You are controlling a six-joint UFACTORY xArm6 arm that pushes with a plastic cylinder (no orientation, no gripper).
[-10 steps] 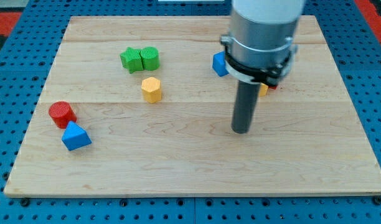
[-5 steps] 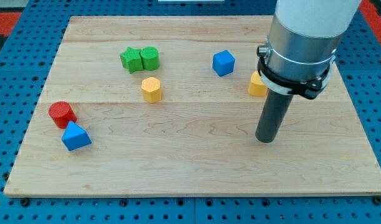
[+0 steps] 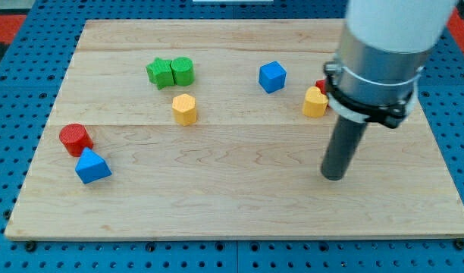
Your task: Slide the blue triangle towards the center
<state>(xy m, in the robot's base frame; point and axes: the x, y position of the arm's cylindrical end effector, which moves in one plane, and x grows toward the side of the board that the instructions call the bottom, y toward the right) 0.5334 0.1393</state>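
Frankly, your task looks unstarted: the blue triangular wooden block (image 3: 92,166) sits near the view's bottom-left, touching 1 red cylinder (image 3: 75,138). My tip (image 3: 334,177) stands well apart at right; no pincer exists, nothing held.

Bright, even overhead light, soft short shadows beside sharply focused blocks, no glare.

board (image 3: 239,189): pale wood, smooth, visible grain
blue triangle (image 3: 92,166): matt painted finish
rod (image 3: 340,148): dark, matt
collar (image 3: 372,76): grey brushed metal

Blue triangle (image 3: 92,167), red cylinder (image 3: 75,138), green blocks (image 3: 170,72)
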